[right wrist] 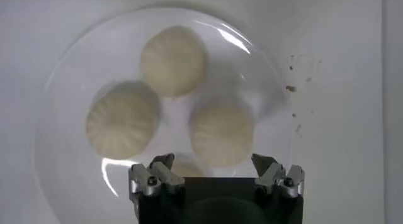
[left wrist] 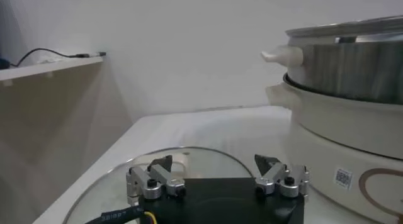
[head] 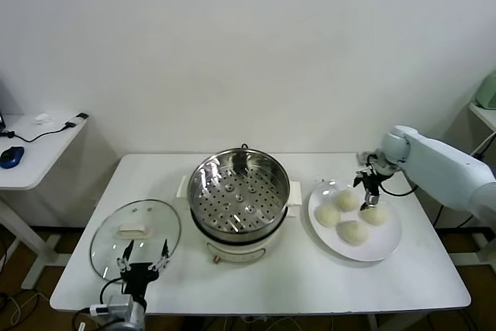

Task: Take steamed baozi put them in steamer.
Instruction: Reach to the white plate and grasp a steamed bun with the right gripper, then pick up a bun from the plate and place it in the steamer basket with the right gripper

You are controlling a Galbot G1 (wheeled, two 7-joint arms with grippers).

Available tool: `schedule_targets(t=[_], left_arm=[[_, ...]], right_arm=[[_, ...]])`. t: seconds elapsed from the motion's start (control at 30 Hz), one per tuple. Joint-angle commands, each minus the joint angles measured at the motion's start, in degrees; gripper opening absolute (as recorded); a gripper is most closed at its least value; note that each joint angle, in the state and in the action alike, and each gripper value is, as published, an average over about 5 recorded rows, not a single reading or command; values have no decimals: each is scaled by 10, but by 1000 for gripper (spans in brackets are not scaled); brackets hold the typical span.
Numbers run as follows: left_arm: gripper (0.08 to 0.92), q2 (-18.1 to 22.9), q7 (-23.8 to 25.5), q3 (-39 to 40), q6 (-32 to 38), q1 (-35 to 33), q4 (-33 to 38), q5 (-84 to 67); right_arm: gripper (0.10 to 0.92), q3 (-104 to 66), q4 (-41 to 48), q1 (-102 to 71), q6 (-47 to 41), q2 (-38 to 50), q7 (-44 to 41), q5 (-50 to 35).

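Four baozi (head: 353,216) crowd plate (head: 384,252); open right hand (head: 370,191) above.

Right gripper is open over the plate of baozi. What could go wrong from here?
1. The four baozi sit packed together on the plate; the open right gripper may nudge or pinch a neighbour when it descends.
2. They look soft, so a hard squeeze may dent one.
3. The steamer rim stands high; a low carry could clip it.
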State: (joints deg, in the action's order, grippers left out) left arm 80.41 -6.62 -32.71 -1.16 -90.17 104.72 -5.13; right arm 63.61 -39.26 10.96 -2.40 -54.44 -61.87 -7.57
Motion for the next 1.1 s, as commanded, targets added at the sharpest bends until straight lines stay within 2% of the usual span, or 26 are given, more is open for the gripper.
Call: schedule_targets(t=[0.03,0.33,0.57,0.67,0.8,0.97,1.1], left_arm=[[823,-1,0,0,1,0,-3,1],[823,-1,0,0,1,2,-3,2],[823,-1,1,3,1,1,2,2],[823,-1,1,4,2,0,4,3],[823,-1,0,7,3,-2,8,4],[823,-1,0,8,3,-3,17,5],[823,-2,0,11,1,-4,26,6]], right_arm=[[823,-28,60,-25,15,-40,2,21],[808,-45,71,-36,15,-50,14,44],[653,-41,42,-24,11,-34,10,28],[618,-28,5,-5,9,-18,9,9],[612,17,-63,57,8,13,7,-31],[611,119,-158,198,29,40,-1,-109],[611,225,-237,349,59,17,-4,-197]])
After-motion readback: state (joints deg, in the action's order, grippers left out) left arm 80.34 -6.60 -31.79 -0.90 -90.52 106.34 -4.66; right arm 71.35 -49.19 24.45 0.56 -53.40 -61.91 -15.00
